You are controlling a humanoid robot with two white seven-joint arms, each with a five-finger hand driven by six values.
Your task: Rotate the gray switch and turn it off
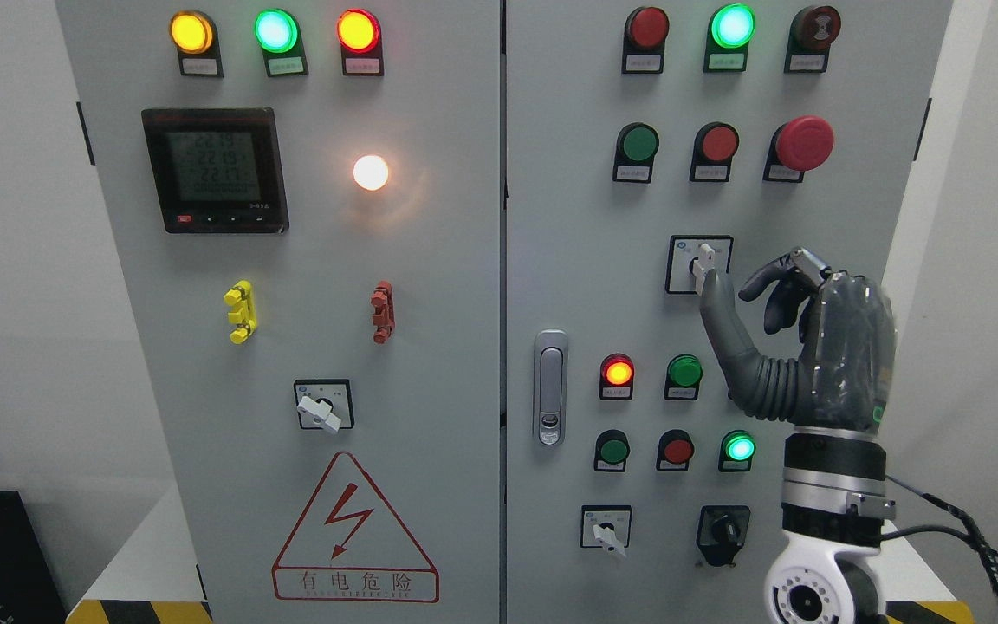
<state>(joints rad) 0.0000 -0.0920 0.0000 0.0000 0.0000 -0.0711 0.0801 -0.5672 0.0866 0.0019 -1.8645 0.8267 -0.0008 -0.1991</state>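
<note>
The gray rotary switch (704, 263) sits on a white plate in a black frame on the right cabinet door, its white handle pointing nearly straight up. My right hand (733, 288) rises from the lower right beside it. The thumb tip (712, 286) touches the lower end of the handle. The other fingers (778, 282) are loosely bent to the right, apart from the switch, holding nothing. The left arm does not show.
Two similar gray switches sit lower: one on the left door (323, 407), one at the right door's bottom (607, 530), beside a black selector (722, 530). Lit lamps and push buttons (683, 371) surround the hand. A red mushroom button (802, 143) is above, a door latch (550, 387) to the left.
</note>
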